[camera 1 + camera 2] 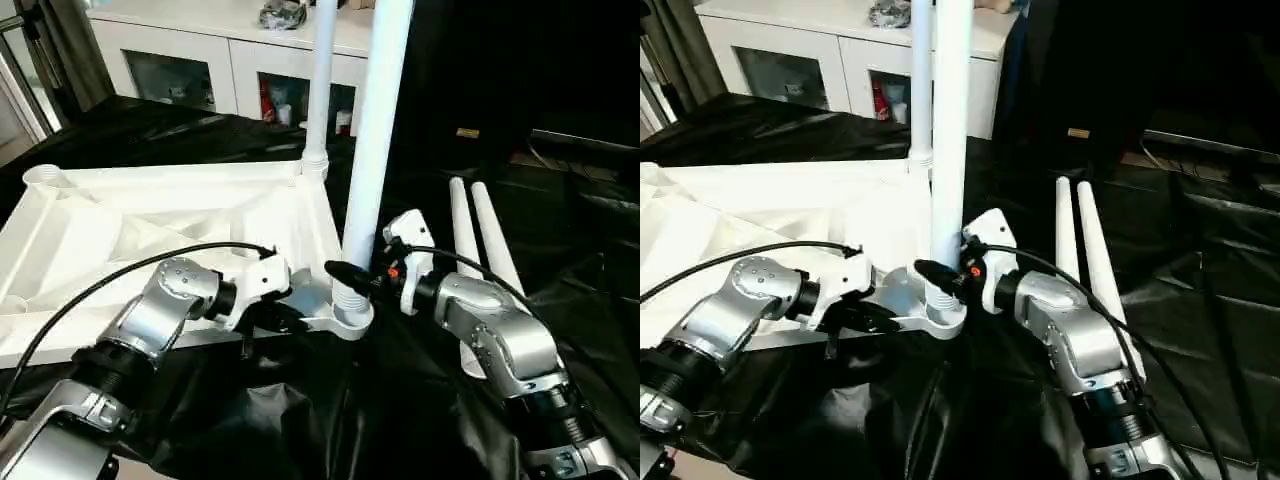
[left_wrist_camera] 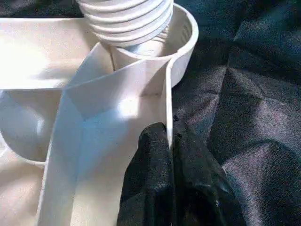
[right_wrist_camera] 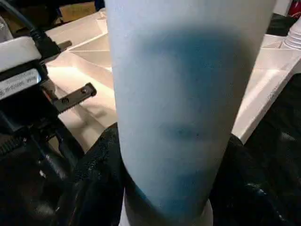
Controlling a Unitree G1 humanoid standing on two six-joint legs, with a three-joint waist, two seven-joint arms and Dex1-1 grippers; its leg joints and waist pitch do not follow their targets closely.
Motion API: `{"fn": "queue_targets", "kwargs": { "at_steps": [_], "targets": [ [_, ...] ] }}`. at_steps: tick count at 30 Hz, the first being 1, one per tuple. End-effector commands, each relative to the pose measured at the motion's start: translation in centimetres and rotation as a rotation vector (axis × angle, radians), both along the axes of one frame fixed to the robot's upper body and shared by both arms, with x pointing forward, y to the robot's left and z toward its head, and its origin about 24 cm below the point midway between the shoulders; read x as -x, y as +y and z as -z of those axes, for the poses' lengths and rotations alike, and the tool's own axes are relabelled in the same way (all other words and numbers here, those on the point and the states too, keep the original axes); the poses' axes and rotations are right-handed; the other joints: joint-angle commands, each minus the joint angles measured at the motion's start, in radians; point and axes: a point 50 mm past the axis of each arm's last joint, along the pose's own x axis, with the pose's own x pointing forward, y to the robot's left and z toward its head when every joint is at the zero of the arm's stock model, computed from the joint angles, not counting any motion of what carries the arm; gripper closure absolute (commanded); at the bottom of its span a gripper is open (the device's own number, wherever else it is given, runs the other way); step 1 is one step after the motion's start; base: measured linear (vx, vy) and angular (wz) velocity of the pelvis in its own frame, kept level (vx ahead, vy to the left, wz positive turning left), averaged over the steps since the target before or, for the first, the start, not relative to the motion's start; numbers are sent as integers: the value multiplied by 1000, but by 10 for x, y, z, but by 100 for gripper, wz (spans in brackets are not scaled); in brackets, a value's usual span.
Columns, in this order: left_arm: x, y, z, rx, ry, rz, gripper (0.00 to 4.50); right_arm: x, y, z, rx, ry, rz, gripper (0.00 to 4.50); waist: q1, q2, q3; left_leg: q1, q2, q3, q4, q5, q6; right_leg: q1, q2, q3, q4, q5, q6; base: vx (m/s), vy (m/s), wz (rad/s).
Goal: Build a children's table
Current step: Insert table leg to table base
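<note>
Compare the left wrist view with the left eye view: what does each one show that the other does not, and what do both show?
Left wrist view: the ridged thread of the near leg just over the corner socket, and the left gripper pinching the tabletop's rim.

Left eye view: the far upright leg, two loose legs, and the right gripper holding the near leg.

Both: near leg, socket, black cloth.

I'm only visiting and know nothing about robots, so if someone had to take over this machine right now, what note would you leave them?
Left gripper: shut on the tabletop's rim, beside the near corner socket.
Right gripper: clamped around the near leg just above that socket.
Done: far leg stands upright in its corner socket.
In progress: near leg's threaded end is held just over the socket, threads still exposed.
Left: seat it, then fit the two spare legs lying on the black cloth.
</note>
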Motion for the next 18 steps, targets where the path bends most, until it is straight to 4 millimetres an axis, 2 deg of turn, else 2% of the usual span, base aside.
{"fn": "queue_targets", "kwargs": {
  "at_steps": [1, 4, 11, 17, 18],
  "targets": [
    [2, 4, 5, 51, 18, -65, 450, 3, -3, 7, 29, 47, -9, 260, 1, -7, -44, -12, 42, -6, -88, -137, -10, 49, -79, 44, -87, -254, -145, 0, 0, 0],
    [5, 6, 7, 62, 19, -76, 450, 7, -7, 5, 27, 59, -30, 260, 1, -6, -44, -11, 43, -6, -88, -139, -5, 48, -81, 45, -89, -276, -137, 0, 0, 0],
    [8, 7, 8, 98, 14, -105, 450, 10, -11, 5, 22, 80, -50, 260, -3, -8, -46, -13, 41, -3, -85, -108, 11, 48, -79, 44, -88, -249, -140, 0, 0, 0],
    [10, 7, 8, 114, 21, -114, 450, 5, -1, 10, 6, 93, -50, 260, -9, -5, -45, -12, 42, -4, -89, -131, 8, 44, -80, 44, -93, -303, -136, 0, 0, 0],
    [10, 7, 8, 115, 18, -117, 450, 4, 2, 10, 4, 96, -54, 260, -12, -7, -45, -12, 42, -5, -89, -132, 8, 44, -80, 44, -92, -299, -141, 0, 0, 0]
  ]
}}
